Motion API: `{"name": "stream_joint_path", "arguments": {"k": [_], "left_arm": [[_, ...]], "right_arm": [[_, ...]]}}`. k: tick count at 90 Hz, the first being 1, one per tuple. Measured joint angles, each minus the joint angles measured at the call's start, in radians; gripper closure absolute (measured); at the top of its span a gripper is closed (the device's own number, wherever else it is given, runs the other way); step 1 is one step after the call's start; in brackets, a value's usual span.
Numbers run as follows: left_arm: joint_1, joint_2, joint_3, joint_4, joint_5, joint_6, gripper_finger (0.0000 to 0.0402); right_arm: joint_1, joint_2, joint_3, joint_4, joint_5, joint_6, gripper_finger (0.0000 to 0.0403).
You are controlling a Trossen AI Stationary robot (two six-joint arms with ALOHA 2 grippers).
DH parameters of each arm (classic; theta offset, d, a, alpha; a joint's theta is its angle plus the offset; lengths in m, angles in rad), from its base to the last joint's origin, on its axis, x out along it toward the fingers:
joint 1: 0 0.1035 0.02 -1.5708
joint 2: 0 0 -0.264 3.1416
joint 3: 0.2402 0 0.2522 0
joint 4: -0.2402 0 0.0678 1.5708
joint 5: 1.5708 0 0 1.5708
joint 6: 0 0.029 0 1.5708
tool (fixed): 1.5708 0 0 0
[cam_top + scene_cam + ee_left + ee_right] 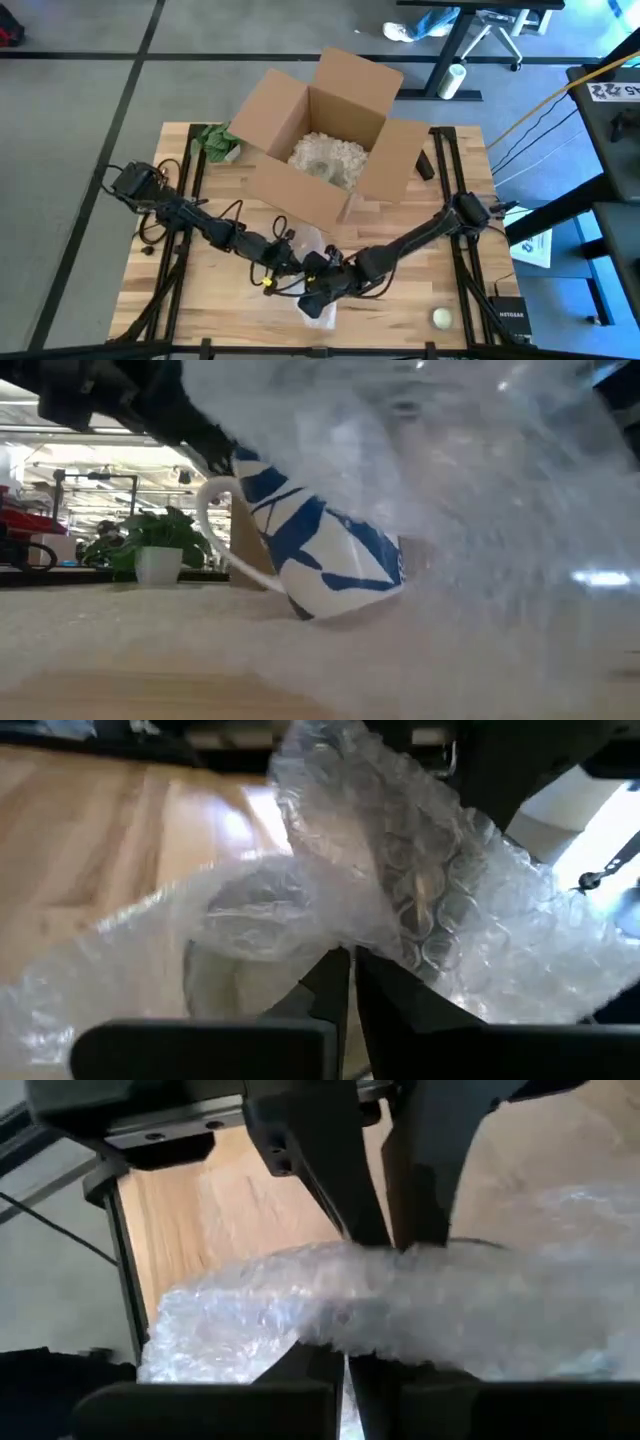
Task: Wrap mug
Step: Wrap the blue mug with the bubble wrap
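Pinching bubble wrap [305,243] over the tilted mug [320,555], both the left gripper [283,262] and right gripper [322,285] have fingers closed.

Overhead, table-level and two wrist views, all sharing the bubble wrap [480,490].

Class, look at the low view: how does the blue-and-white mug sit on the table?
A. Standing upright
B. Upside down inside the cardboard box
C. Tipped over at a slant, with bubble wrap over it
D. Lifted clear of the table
C: the mug leans at a slant on the table, its handle to one side, with the bubble wrap draped over it.
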Motion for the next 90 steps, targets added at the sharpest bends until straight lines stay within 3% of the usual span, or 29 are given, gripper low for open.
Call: {"name": "stream_joint_path", "arguments": {"k": [23, 47, 59, 90], "left_arm": [[0.006, 0.009, 0.049, -0.083, 0.035, 0.019, 0.0399], [-0.006, -0.216, 0.048, -0.439, -0.004, 0.035, 0.0399], [-0.040, -0.306, 0.048, -0.542, -0.024, 0.027, 0.0399], [-0.170, -0.281, 0.044, -0.525, -0.099, 0.003, 0.0399]], "right_arm": [[0.000, -0.002, 0.002, -0.087, -0.052, 0.066, 0.0403], [-0.015, -0.002, 0.001, -0.174, -0.133, 0.109, 0.0403], [-0.029, -0.002, 0.000, -0.175, -0.163, 0.109, 0.0403], [-0.100, 0.019, -0.001, -0.191, -0.310, 0.057, 0.0403]]}}
